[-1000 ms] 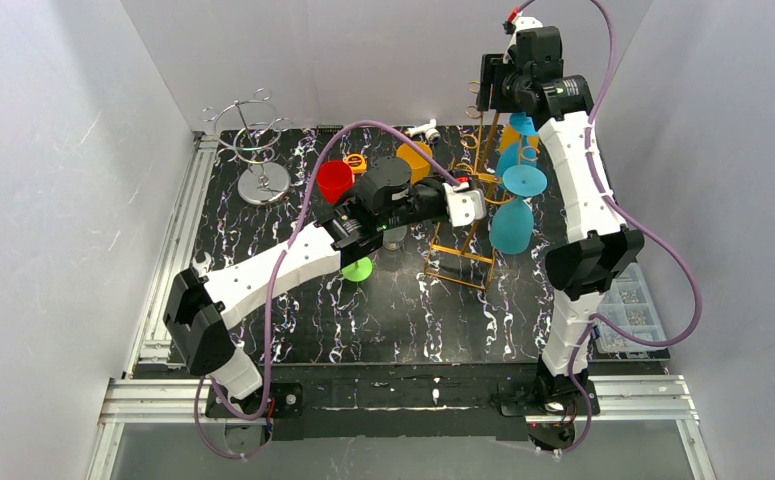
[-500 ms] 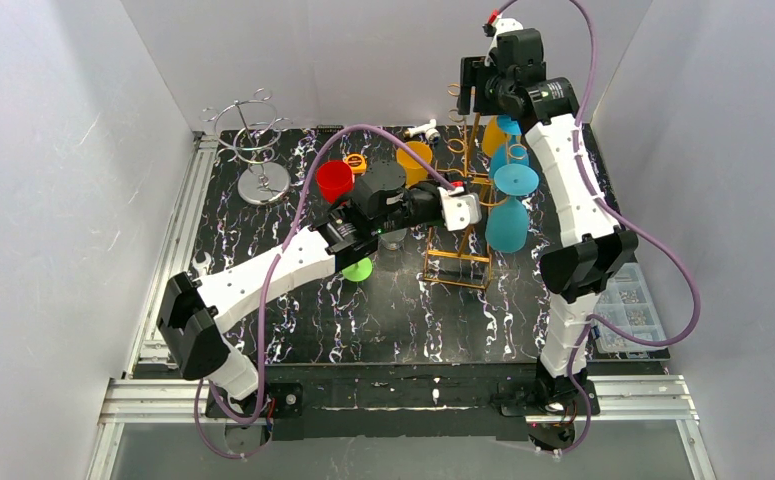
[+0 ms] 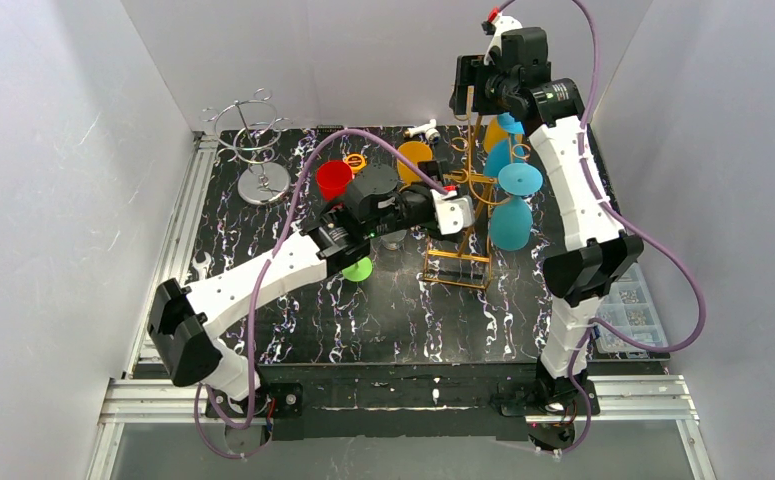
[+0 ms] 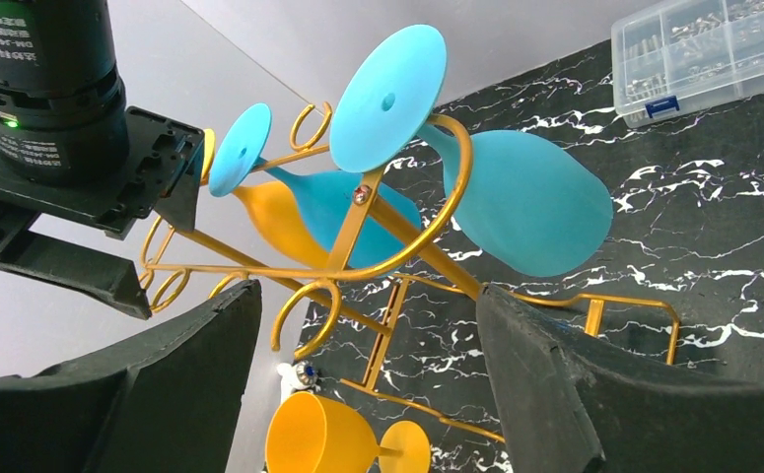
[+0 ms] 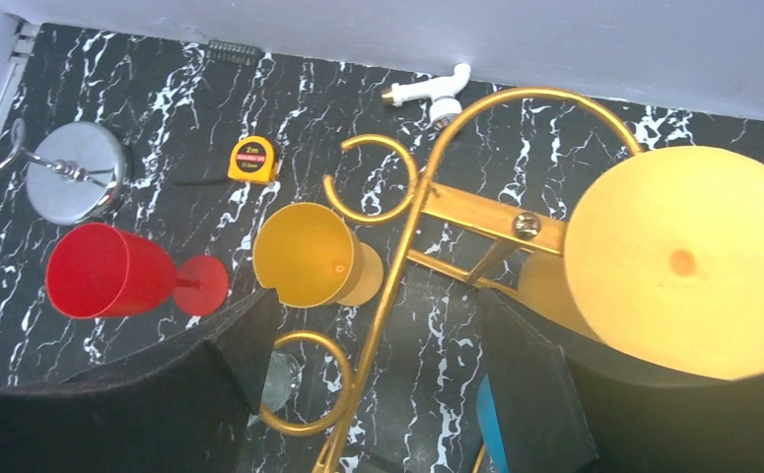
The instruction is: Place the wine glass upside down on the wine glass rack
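Beside the gold wire wine glass rack (image 3: 458, 262) room is tight. The left gripper (image 4: 368, 315) sits close at its left side, jaws spread wide with nothing between them, and a curled gold hook shows beyond the gap. Over the rack's far end hangs the right gripper (image 5: 378, 296), also wide open and empty, looking down past the scrolls.

A large teal glass (image 4: 520, 212), a second teal glass (image 4: 378, 222) and a hanging yellow glass (image 5: 678, 261) are upside down on the rack. Their flat round bases are uppermost and their smooth matte bowls hang below. The large teal bowl bulges past the rack's right edge.

Left of the rack, on the table (image 3: 393, 330), are a red wine glass (image 5: 111, 271) and a loose yellow glass (image 5: 309, 254), near each other but apart. Both stand upright. Well to the rack's left stands a chrome rack (image 3: 253, 150).

From the rack's near side a broad stretch of black, white-veined surface runs to the arm bases. Plain white walls (image 3: 63, 150) close three sides.
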`<action>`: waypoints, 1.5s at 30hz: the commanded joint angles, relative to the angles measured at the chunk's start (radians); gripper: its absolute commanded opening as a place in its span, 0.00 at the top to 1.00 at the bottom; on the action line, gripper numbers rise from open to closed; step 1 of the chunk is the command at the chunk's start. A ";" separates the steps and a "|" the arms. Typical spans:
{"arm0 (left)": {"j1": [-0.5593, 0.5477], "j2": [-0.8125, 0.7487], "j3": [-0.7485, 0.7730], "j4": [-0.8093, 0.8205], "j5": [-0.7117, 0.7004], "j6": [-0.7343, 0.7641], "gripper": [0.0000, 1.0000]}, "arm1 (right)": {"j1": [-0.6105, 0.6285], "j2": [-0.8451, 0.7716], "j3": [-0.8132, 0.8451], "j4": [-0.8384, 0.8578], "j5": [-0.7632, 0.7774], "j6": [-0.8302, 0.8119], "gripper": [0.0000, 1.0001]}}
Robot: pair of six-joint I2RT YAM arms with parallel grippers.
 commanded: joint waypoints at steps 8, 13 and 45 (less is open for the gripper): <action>0.001 -0.112 -0.055 0.012 -0.029 0.022 0.21 | 0.009 -0.094 0.001 0.024 -0.038 0.037 0.10; 0.001 -0.176 -0.088 -0.010 -0.057 0.006 0.08 | 0.015 -0.148 -0.005 0.018 -0.031 0.056 0.02; 0.027 -0.602 -0.193 -0.353 -0.232 -0.104 0.02 | 0.501 -0.354 -0.187 -0.331 0.657 0.190 0.21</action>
